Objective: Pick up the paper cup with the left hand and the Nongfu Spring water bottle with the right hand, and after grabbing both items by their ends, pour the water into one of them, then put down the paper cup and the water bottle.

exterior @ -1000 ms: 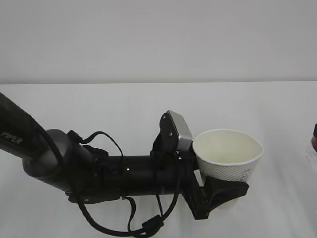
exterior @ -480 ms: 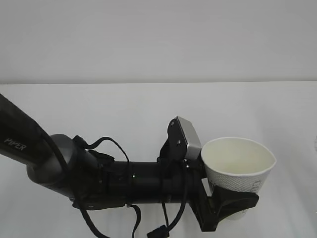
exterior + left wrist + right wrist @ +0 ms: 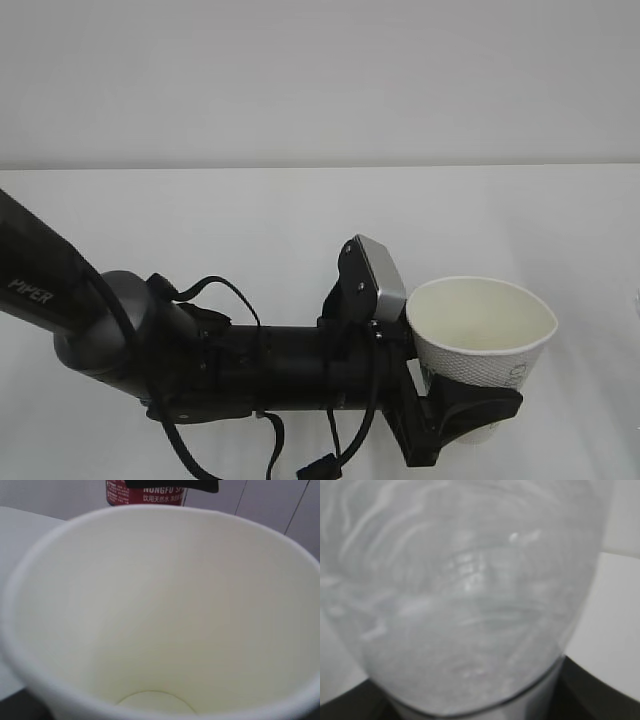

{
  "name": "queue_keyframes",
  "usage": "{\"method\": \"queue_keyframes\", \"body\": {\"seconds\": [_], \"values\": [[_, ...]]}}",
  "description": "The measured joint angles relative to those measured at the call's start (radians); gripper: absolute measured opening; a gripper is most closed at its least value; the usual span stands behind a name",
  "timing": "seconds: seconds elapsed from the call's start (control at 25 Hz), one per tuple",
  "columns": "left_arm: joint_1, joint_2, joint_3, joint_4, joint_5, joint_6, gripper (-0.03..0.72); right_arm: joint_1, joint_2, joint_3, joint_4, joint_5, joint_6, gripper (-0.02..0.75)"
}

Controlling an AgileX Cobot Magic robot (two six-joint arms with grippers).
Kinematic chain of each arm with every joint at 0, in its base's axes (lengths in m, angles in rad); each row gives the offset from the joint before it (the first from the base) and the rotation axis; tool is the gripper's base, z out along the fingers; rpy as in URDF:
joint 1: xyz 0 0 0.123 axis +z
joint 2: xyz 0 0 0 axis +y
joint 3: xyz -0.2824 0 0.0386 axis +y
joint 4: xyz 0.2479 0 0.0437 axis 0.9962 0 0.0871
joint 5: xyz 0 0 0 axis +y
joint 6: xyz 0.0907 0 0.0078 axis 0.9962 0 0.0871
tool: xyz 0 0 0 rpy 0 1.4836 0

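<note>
The white paper cup [image 3: 482, 333] stands mouth up at the right of the exterior view, with my left gripper [image 3: 465, 408] shut around its lower part. In the left wrist view the cup's pale inside [image 3: 165, 605] fills the frame down to its round bottom, and no water shows in it. Beyond its rim is the red label of the Nongfu Spring water bottle [image 3: 145, 494], crossed by a black part. The clear ribbed bottle [image 3: 465, 590] fills the right wrist view, with black fingers [image 3: 602, 690] at its lower sides, so the right gripper is closed on it.
The white table [image 3: 200, 210] runs back to a plain pale wall [image 3: 320, 80]. My left arm marked PIPER [image 3: 110, 335], with its cables and grey box [image 3: 378, 272], lies across the lower left of the exterior view.
The left arm carried the cup a little right and down, then held still. The bottle's red-ringed top at the right edge of the exterior view has gone from sight.
</note>
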Motion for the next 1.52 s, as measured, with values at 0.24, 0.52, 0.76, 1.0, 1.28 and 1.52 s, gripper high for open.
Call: {"method": "queue_keyframes", "body": {"seconds": [0.24, 0.52, 0.76, 1.0, 1.28, 1.52], "values": [[0.0, 0.0, 0.0, 0.0, 0.0, 0.0, 0.55, 0.0, 0.0, 0.0, -0.002, 0.0, -0.087, 0.449], [0.0, 0.0, 0.0, 0.0, 0.0, 0.0, 0.55, 0.0, 0.0, 0.0, -0.004, 0.0, -0.224, 0.449], [-0.002, 0.0, 0.0, 0.0, 0.0, 0.0, 0.55, 0.0, 0.0, 0.0, -0.004, 0.0, -0.339, 0.449], [-0.002, 0.0, 0.0, 0.0, -0.017, 0.0, 0.55, 0.0, 0.0, 0.0, -0.008, 0.0, -0.446, 0.449], [-0.002, 0.0, 0.0, 0.012, -0.029, 0.0, 0.55, 0.0, 0.0, 0.0, -0.01, 0.0, -0.535, 0.449], [-0.002, 0.0, 0.0, 0.034, -0.032, 0.0, 0.55, 0.0, 0.0, 0.0, -0.01, -0.008, -0.547, 0.449]]}}
